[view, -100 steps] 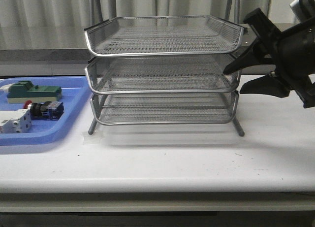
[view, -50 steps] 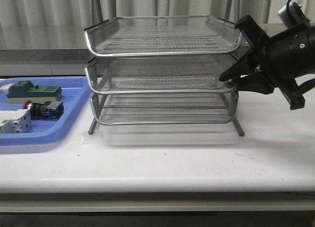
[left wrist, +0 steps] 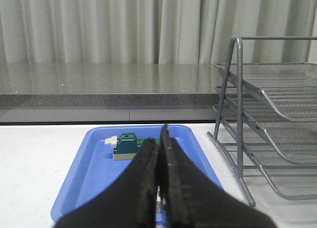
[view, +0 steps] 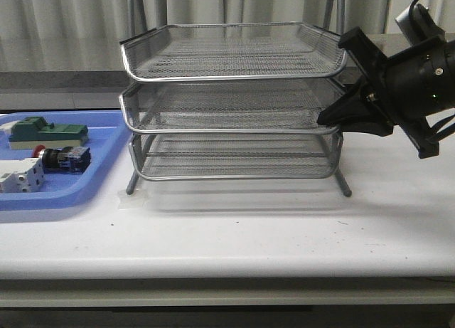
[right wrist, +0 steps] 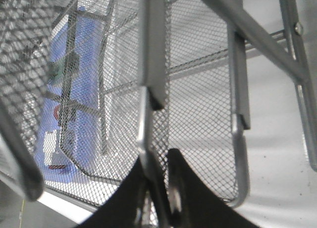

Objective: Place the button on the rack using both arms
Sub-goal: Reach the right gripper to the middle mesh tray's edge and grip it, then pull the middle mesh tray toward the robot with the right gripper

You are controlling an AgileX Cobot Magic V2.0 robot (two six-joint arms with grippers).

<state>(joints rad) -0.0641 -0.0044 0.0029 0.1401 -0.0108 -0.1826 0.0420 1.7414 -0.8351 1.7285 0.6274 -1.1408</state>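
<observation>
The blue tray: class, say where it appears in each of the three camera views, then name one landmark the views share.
Front view: the blue tray lies on the table at far left, beside the rack.
Left wrist view: centre, behind the shut left gripper.
Right wrist view: a blue patch seen through the rack's mesh.
Shared landmark: the rack.

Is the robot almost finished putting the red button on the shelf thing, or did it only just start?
Only just started. The button lies in the blue tray, untouched. In hand: the right gripper is closed on the rim of the rack's middle tray, probably to slide it out. The left gripper is shut and empty in front of the blue tray. Left: picking up the button and placing it on the rack.
</observation>
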